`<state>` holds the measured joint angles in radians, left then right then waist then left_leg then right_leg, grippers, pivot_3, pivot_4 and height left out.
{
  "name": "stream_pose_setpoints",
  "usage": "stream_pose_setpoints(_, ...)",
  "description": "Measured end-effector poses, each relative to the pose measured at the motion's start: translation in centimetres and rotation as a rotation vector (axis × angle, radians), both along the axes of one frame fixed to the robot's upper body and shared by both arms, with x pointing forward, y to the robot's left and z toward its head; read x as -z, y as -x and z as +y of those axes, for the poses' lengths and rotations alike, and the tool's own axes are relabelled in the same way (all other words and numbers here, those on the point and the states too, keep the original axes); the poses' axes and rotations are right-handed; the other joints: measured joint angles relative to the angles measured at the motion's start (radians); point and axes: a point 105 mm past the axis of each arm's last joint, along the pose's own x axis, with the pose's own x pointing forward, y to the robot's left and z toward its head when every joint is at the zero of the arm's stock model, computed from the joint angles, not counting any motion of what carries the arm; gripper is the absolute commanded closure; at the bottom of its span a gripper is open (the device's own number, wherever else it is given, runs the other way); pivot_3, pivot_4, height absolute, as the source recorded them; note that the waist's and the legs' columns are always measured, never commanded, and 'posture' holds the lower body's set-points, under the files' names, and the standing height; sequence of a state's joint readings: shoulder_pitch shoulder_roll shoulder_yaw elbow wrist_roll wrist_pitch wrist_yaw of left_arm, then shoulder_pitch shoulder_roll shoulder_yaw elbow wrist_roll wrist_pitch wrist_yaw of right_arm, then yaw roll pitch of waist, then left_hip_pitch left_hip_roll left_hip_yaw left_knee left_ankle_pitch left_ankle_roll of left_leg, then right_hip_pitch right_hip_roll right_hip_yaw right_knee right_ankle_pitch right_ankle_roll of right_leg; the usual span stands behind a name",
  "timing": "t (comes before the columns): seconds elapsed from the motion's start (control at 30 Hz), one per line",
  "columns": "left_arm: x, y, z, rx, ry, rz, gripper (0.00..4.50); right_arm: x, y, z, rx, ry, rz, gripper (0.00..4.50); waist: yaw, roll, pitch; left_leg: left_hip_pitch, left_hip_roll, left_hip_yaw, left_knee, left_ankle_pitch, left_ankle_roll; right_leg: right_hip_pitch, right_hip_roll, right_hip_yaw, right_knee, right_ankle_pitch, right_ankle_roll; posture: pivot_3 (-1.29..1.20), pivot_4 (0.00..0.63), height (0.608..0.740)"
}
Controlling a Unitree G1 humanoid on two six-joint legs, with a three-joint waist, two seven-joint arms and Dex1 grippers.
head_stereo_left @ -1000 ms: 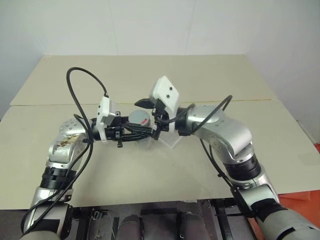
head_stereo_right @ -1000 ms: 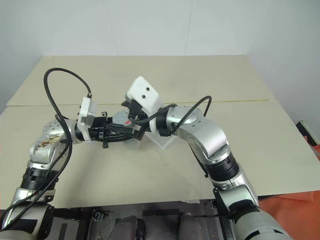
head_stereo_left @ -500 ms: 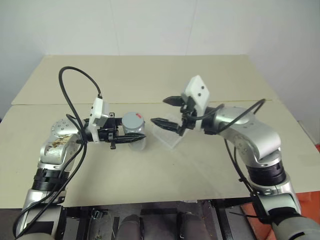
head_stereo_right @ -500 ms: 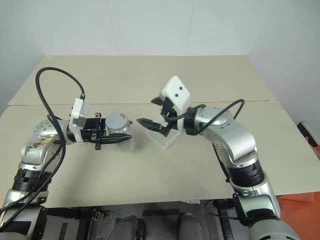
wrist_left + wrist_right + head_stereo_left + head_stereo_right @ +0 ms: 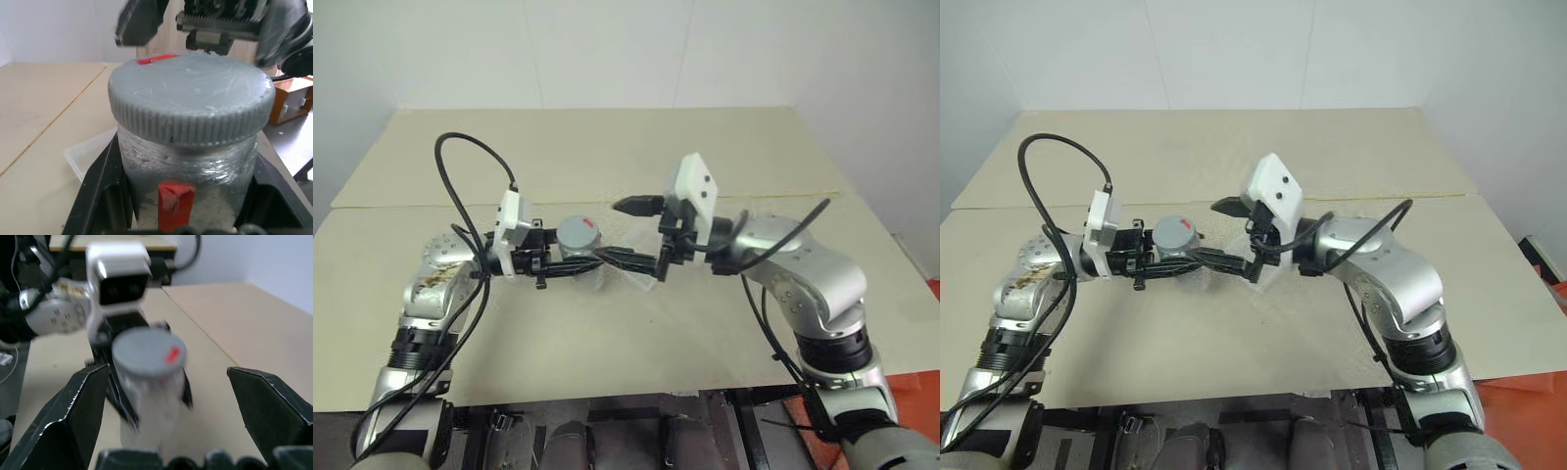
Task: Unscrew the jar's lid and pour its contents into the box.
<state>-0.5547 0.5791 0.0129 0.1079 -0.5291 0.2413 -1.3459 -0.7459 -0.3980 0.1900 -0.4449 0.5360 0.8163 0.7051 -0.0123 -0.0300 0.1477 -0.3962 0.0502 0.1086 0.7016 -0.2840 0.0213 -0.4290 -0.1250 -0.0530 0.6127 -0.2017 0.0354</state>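
Observation:
My left gripper [image 5: 588,262] is shut on the jar [image 5: 186,171], a silvery cylinder with a red stripe, and holds it upright just above the table. The grey lid [image 5: 578,233] with its small red mark sits on top of the jar. My right gripper [image 5: 629,233] is open and points at the lid from the right. Both fingers are a little above the lid's top, one towards the back and the other towards the front; neither touches it. The clear box [image 5: 1269,275] lies on the table under the right gripper's fingers. The contents are hidden inside the jar.
The beige table [image 5: 607,343] has a seam running across it behind the arms [image 5: 411,204]. Black cables loop above both wrists. An orange object [image 5: 1528,392] sits past the table's right front corner.
The open right gripper, which was around the lid, pulled away to the right and has now come partway back towards it. The left gripper has kept hold of the jar.

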Motion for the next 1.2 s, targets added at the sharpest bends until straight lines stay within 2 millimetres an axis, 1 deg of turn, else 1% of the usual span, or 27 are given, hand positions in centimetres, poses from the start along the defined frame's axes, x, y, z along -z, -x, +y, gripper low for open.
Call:
stream_pose_setpoints(0.17,-0.1,-0.3,-0.4,0.018,-0.014,-0.020,2.47,-0.5,0.1,1.8,-0.018,-0.013,-0.013,0.04,0.000,0.000,0.000,0.000,0.000,0.000,0.001,0.000,0.000,0.000,0.000,0.000,0.000,0.000,0.000,0.00,0.150,0.740)
stream_pose_setpoints(0.3,0.0,-0.2,-0.7,0.038,-0.015,-0.027,2.47,0.3,-0.6,2.5,0.010,0.021,-0.002,0.04,0.000,0.000,0.000,0.000,0.000,0.000,0.001,0.000,0.000,0.000,0.000,0.000,0.000,0.000,0.000,0.00,0.150,0.740)
stream_pose_setpoints(0.5,0.1,-0.1,-0.7,0.045,-0.025,-0.031,2.47,1.1,-1.9,3.6,0.065,0.026,0.028,0.04,-0.002,0.000,0.000,0.000,0.000,0.000,0.001,0.000,0.000,0.000,0.000,0.000,0.000,0.000,0.000,0.00,0.150,0.740)
stream_pose_setpoints(0.57,0.1,-0.2,-0.7,0.041,-0.028,-0.031,2.47,1.2,-2.2,3.6,0.075,0.028,0.034,0.04,-0.002,0.000,0.000,-0.001,0.000,0.000,0.001,0.000,0.000,0.000,0.000,0.000,0.000,0.000,0.000,0.00,0.150,0.740)
stream_pose_setpoints(0.83,0.3,-0.2,0.1,0.011,-0.041,-0.026,2.47,1.3,-2.2,3.4,0.069,0.038,0.038,0.04,-0.002,0.000,0.000,-0.001,0.000,0.000,0.001,0.000,0.000,0.000,0.000,0.000,0.000,0.000,0.000,0.00,0.150,0.740)
stream_pose_setpoints(1.0,0.6,-0.1,0.4,-0.002,-0.043,-0.014,2.47,1.6,-2.0,2.7,0.062,0.058,0.034,0.04,-0.001,0.000,0.000,-0.001,0.000,0.000,0.001,0.000,0.000,0.000,0.000,0.000,0.000,0.000,0.000,0.00,0.150,0.740)
stream_pose_setpoints(1.2,0.5,0.0,0.7,-0.006,-0.042,-0.016,2.47,1.5,-1.7,1.8,0.056,0.064,0.027,0.04,-0.001,0.000,0.000,-0.001,0.000,0.000,0.001,0.000,0.000,0.000,0.000,0.000,0.000,0.000,0.000,0.00,0.150,0.740)
